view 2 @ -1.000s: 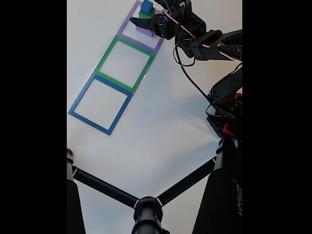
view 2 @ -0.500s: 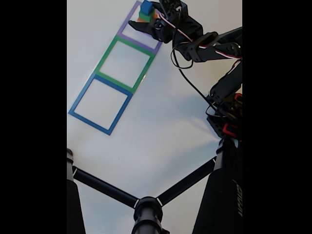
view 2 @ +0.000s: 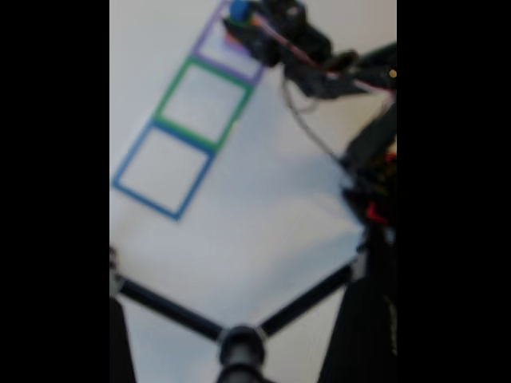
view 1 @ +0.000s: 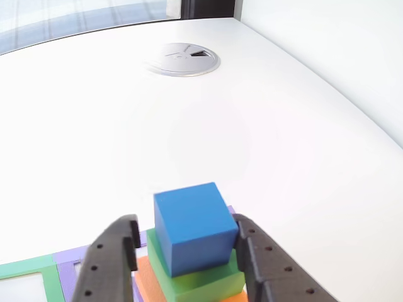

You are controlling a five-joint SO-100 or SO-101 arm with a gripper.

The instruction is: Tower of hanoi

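Note:
The tower of hanoi stands stacked in the other view: blue cube (view 1: 192, 226) on top, green block (view 1: 204, 282) under it, and an orange block (view 1: 148, 277) peeking out below. The purple block is hidden under them. My gripper (view 1: 186, 228) is open and straddles the blue cube. Its right finger (view 1: 261, 261) is close against the cube's side, and the left finger (view 1: 113, 261) stands a gap away. In the blurred fixed view the blue cube (view 2: 238, 11) sits at the top edge, with the gripper (view 2: 249, 30) right beside it.
Three tape squares lie in a diagonal row: purple (view 2: 209, 33), green (view 2: 172, 92), blue (view 2: 132, 163). A round metal cable grommet (view 1: 182, 60) sits far back on the white table (view 1: 302, 138). Black tripod legs (view 2: 239, 343) cross the fixed view's bottom.
The gripper has moved up to the stack's top and now brackets the blue cube. The fixed view has gone blurry.

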